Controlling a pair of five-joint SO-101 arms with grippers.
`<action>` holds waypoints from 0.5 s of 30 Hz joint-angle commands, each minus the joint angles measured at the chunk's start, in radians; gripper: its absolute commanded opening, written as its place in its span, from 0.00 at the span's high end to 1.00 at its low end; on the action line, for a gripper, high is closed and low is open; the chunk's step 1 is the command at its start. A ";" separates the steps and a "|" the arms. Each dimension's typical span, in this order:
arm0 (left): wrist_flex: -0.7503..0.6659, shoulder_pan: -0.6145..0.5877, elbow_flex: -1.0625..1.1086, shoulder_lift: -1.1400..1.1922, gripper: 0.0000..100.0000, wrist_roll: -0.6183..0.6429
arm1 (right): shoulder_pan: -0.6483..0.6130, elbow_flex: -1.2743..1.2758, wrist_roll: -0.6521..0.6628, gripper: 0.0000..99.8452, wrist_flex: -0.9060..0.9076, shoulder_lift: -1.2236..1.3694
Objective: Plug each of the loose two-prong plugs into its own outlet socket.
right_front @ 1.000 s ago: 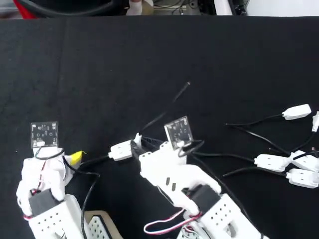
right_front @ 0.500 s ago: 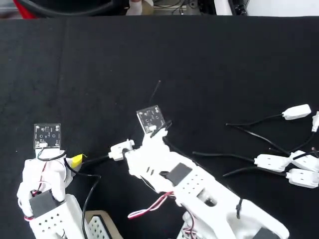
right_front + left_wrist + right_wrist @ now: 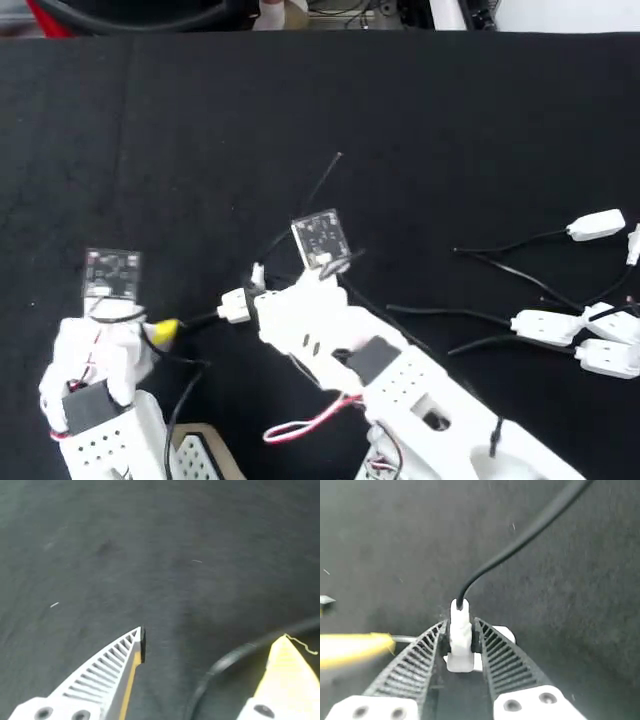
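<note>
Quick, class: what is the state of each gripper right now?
Left gripper: open, holding nothing.
Right gripper: closed on a white plug.

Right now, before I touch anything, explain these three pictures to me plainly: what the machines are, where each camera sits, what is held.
These are two white robot arms, a left arm and a right arm, at a table under black cloth. The high view looks down on both; the other two come from cameras on the wrists. The left end effector, one finger white and one yellow, is open above the cloth, with a black cable lying below it. The right end effector is shut on a white plug with a black cord. More white connectors on cords lie at the table's right side.
</note>
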 commanded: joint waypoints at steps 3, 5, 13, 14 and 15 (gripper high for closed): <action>0.011 0.357 -0.025 -0.011 0.61 -0.008 | -0.032 0.005 0.012 0.99 -0.048 -0.237; -0.025 0.455 -0.022 -0.011 0.61 0.005 | -0.064 0.027 0.012 0.99 -0.034 -0.308; -0.209 0.493 -0.039 -0.011 0.62 0.216 | -0.190 0.059 0.012 0.99 0.158 -0.509; -0.219 0.479 -0.048 -0.011 0.62 0.238 | -0.195 0.059 0.012 0.99 0.180 -0.521; -0.226 0.466 -0.061 -0.011 0.62 0.264 | -0.195 0.058 0.012 0.99 0.196 -0.532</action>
